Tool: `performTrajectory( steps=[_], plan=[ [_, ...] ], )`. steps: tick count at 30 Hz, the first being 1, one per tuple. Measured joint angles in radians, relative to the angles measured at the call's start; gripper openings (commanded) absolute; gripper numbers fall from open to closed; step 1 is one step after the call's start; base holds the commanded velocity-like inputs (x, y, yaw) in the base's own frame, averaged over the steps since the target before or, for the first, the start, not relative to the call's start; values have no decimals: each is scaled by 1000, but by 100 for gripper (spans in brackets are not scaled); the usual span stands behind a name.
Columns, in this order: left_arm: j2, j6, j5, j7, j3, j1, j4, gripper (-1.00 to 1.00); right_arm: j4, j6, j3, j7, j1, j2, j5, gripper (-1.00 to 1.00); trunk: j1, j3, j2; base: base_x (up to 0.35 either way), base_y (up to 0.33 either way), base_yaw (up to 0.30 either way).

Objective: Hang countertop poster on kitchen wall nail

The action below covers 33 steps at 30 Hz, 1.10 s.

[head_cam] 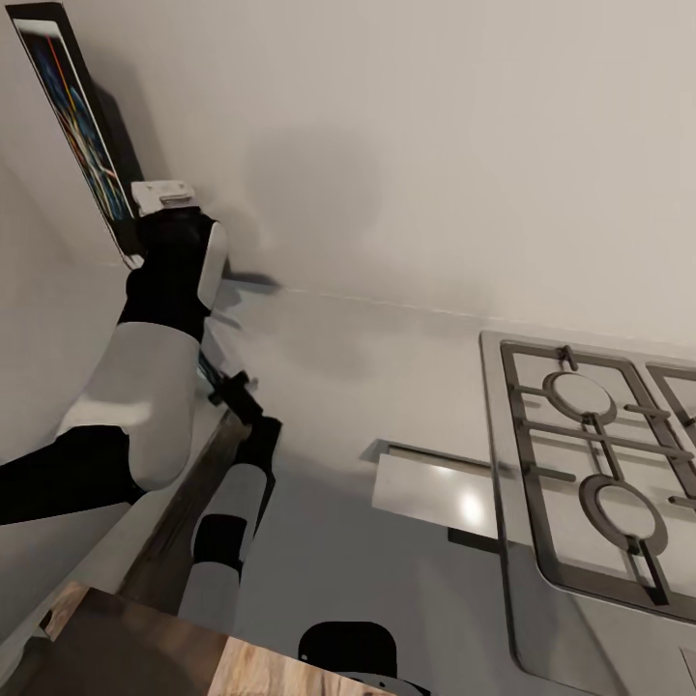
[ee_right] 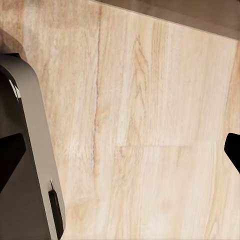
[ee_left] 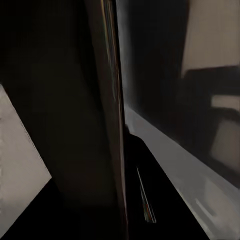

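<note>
Black-framed colourful poster (head_cam: 82, 126) is up high against the white wall (head_cam: 435, 145), above my light-grey table (head_cam: 338, 387) beside the steel hob (head_cam: 590, 464). My left pincer (head_cam: 164, 198) grips its edge. My right pincer (ee_right: 120, 145) hangs wide open over pale wood floor (ee_right: 150, 125).

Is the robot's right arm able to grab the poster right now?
Probably not. The poster is high up at the wall by the left tool, while the right tool hangs low, pointing at wooden floor.
</note>
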<state>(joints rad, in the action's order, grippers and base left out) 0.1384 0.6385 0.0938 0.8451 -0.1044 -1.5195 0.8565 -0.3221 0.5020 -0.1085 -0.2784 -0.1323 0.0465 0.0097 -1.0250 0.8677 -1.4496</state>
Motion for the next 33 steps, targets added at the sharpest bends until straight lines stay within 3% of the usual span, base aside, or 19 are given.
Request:
performTrajectory(
  steps=[11, 13, 33],
  plan=[
    [-1, -3, 8, 1, -7, 0, 60, -100, 0, 0, 0, 0, 0, 0, 0, 100, 0, 0, 0, -55, 0, 0],
    [-12, -1, 11, -3, -10, 0, 68, -100, 0, 0, 1, 0, 0, 0, 0, 100, 0, 0, 0, -190, 0, 0],
    [-12, -1, 11, -4, -10, 0, 70, -100, 1, 0, -1, 0, 0, 1, -1, 100, -1, 0, 0, -321, 0, 0]
  ],
)
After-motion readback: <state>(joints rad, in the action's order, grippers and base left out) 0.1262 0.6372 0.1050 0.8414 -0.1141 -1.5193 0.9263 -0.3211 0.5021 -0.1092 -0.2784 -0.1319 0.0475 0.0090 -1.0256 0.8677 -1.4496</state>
